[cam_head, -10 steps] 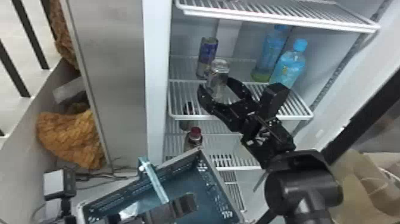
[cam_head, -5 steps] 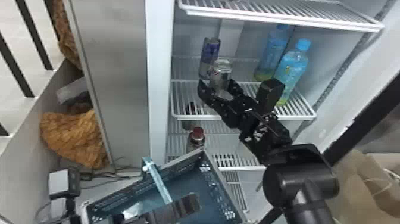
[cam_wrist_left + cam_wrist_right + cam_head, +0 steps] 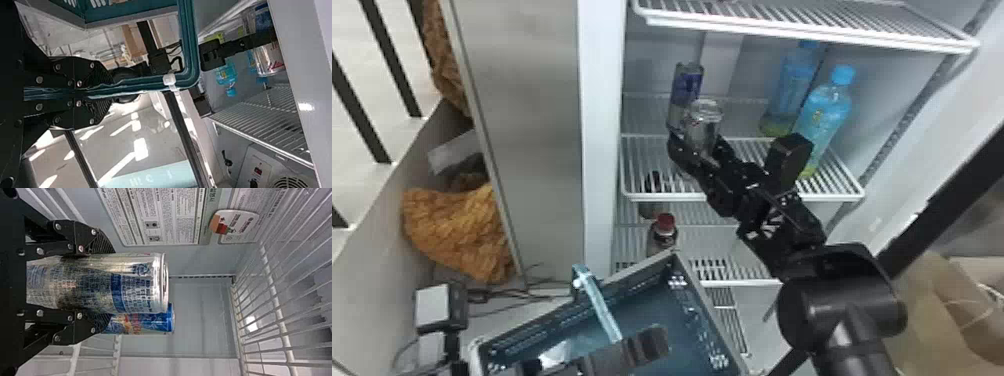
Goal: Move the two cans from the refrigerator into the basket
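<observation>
- Pinching the silver can (image 3: 703, 120), the right pincer (image 3: 696, 145) works at the middle shelf (image 3: 842, 197) of the refrigerator (image 3: 604, 125).
- Right wrist view: the right pincer (image 3: 101, 282) has its finger pads (image 3: 100, 241) against opposite sides of the silver can, below its upper end. Can upright. Whether its base touches the shelf, cannot tell.
- Second can, the blue-and-silver can (image 3: 688, 82), upright just behind the held one; contact between the two unclear.
- Left pincer (image 3: 644, 345) over the basket (image 3: 707, 310), closed around the basket's teal handle (image 3: 137, 84), which runs between its two fingers.
- Basket sits low, in front of the refrigerator, well below the middle shelf.
- Farther along the same shelf, to the right: two blue-capped bottles (image 3: 824, 110), one behind the other.
- Lower down, beneath the cans: a red-capped bottle (image 3: 664, 232), near the basket's far corner.
- Outside the refrigerator: orange cloth (image 3: 457, 230) on the left, a brown paper bag (image 3: 922, 310) on the right.
</observation>
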### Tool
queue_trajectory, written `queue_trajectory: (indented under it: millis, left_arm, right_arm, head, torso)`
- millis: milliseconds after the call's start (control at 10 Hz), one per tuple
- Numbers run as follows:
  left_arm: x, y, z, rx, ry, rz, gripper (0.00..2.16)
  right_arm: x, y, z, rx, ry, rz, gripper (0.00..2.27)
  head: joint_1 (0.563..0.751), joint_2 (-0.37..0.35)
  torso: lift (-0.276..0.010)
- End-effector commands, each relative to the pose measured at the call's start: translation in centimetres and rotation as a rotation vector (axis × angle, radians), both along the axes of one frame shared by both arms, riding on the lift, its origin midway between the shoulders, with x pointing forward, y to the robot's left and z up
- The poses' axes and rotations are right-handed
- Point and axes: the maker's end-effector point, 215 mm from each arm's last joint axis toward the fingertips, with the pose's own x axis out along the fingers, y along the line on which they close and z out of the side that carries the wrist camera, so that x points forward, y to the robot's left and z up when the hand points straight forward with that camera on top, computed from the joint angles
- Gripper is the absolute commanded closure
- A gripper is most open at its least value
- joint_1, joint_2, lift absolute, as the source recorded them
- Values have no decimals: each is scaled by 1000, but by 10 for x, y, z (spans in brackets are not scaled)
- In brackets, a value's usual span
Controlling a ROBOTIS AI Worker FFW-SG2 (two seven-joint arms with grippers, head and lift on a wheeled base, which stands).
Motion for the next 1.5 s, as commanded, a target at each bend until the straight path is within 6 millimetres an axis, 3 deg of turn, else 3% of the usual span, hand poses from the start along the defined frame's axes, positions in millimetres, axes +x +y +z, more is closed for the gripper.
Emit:
queue_trajectory:
  millis: [0,200,600,1400]
  left_arm:
    - [0,0,0,1,0,-1,1202]
    - [-1,0,-1,2,3,-1,1202]
    - [-1,0,-1,2,3,-1,1202]
    - [1,3,-2,2,4,9,1202]
  right_arm:
    - [-9,-4,6,6,-14,-3,1204]
    - [-25,-12,22,24,-42,-11,1204]
    - [-61,-22,33,43,-54,-19,1204]
    - [-134,4,28,89,32,65,1204]
  head:
    - [695,-191]
    - [695,-200]
    - [695,-230]
    - [695,-230]
  torso:
    - [-35]
    - [-35]
    - [-35]
    - [-35]
